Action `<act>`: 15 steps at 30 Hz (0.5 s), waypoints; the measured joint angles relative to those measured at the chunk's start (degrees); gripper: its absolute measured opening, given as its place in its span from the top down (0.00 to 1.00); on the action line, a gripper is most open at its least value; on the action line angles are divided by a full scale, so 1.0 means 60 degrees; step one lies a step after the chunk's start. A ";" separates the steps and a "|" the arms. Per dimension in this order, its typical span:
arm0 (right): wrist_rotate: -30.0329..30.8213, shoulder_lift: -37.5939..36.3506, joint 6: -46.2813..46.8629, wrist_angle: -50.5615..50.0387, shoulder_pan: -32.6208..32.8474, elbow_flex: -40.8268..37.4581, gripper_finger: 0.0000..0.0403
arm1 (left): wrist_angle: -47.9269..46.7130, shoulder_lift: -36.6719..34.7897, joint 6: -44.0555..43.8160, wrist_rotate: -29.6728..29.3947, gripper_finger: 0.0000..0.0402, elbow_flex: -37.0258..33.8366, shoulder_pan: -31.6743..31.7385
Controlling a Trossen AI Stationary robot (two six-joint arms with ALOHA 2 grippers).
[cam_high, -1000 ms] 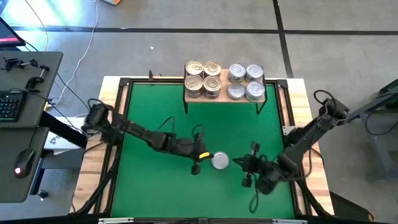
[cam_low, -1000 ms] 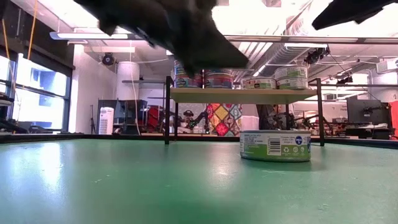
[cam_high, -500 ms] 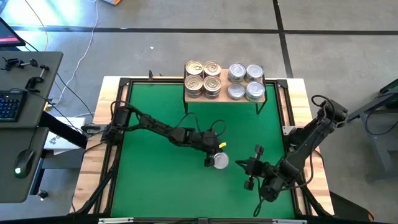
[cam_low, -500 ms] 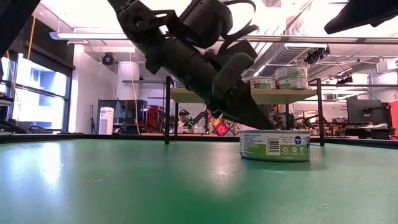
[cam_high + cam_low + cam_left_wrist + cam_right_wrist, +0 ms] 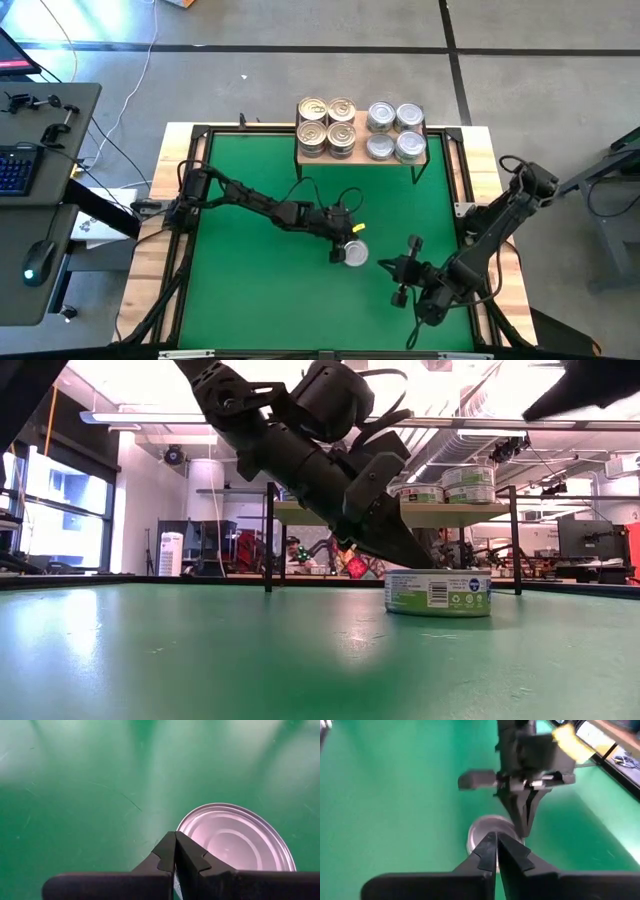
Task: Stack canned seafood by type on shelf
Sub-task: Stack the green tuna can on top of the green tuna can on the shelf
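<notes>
A silver-lidded can (image 5: 355, 255) stands alone on the green mat (image 5: 250, 300); it also shows in the low view (image 5: 438, 592). My left gripper (image 5: 344, 249) is shut and slants down, its fingertips (image 5: 175, 837) at the can's top rim on the side toward the table's left. My right gripper (image 5: 386, 266) hovers shut, holding nothing, just right of the can and pointing at it. On the wooden shelf (image 5: 360, 155) at the far edge, golden-lidded cans (image 5: 327, 125) stand at its left and silver-lidded cans (image 5: 395, 131) at its right, in stacks. My left gripper's shut fingertips (image 5: 425, 563) come slanting down from the table's left and end at the can's top rim (image 5: 186, 831). Whether they touch the rim I cannot tell. The can stands flat on the mat.
The mat has free room on the left and along the near edge. The shelf's black legs (image 5: 418, 172) stand at the far side. A wooden table border (image 5: 150, 260) frames the mat, and a desk with a keyboard (image 5: 15, 170) lies beyond the left edge.
My left gripper has swung toward the table's right edge and come down, shut throughout, until its tips reach the lone can's rim. My right gripper has kept nearly still.
</notes>
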 joint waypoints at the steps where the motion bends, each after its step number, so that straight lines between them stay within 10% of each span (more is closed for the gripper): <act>1: -0.0093 0.0172 -0.0022 -0.0007 0.0000 0.0000 0.97 | 0.0000 0.0000 0.0015 -0.0001 1.00 0.0000 0.0000; 15: -0.1839 0.2721 -0.3493 0.1203 -0.0812 0.0000 0.47 | 0.0011 0.0100 0.0166 -0.0019 1.00 0.0000 -0.0011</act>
